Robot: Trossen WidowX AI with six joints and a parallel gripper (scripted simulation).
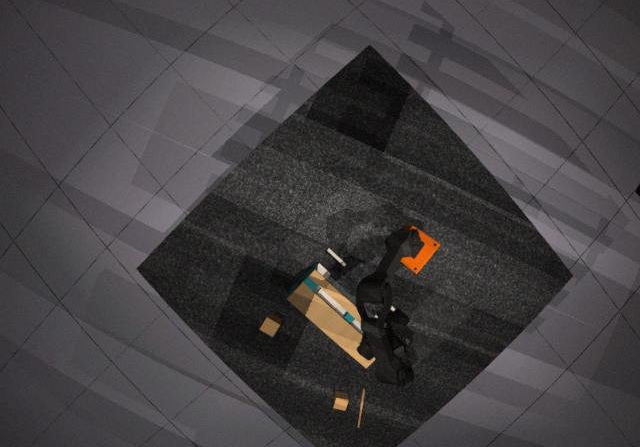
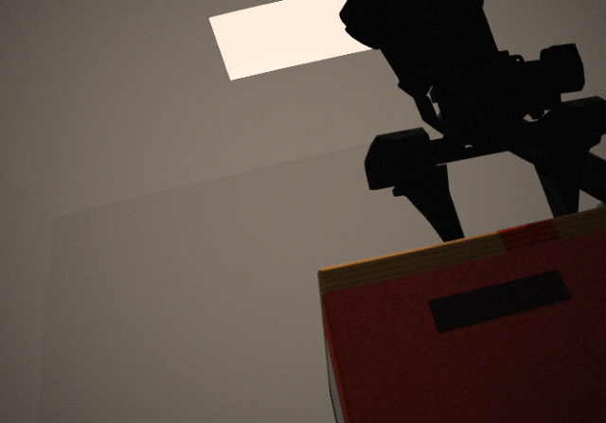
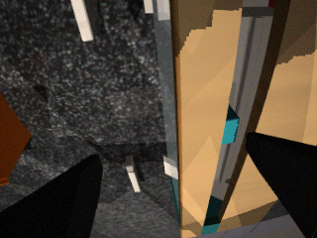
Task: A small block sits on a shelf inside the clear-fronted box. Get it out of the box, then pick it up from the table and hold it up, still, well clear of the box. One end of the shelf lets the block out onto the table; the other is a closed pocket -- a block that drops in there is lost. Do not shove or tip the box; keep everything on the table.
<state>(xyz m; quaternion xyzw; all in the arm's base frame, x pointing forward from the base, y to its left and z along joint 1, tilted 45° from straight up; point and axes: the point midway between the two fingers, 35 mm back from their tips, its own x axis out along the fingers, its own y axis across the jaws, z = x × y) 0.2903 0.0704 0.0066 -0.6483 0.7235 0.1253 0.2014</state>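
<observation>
The box [image 1: 330,323] [image 2: 489,374] [image 3: 203,99] has a wooden top with a long slot. A teal band [image 1: 311,283] [image 3: 210,229] marks one end; a red band [image 2: 528,234] marks the other. A small teal piece [image 1: 349,317] [image 3: 230,130] shows inside the slot and looks like the block on the shelf. My gripper [image 2: 507,227] [image 3: 174,151] is open and empty above the box, toward the red end. In the wrist view one finger is over the top and the other is beyond the clear front. The arm hides the red end in the top view.
Two wooden cubes [image 1: 269,325] [image 1: 340,401] and a thin stick [image 1: 361,408] lie on the table beyond the box. A white bar [image 1: 336,256] [image 3: 132,174] and another white bar [image 3: 81,20] lie before its front. The orange base plate [image 1: 426,246] [image 3: 12,139] is on the front side.
</observation>
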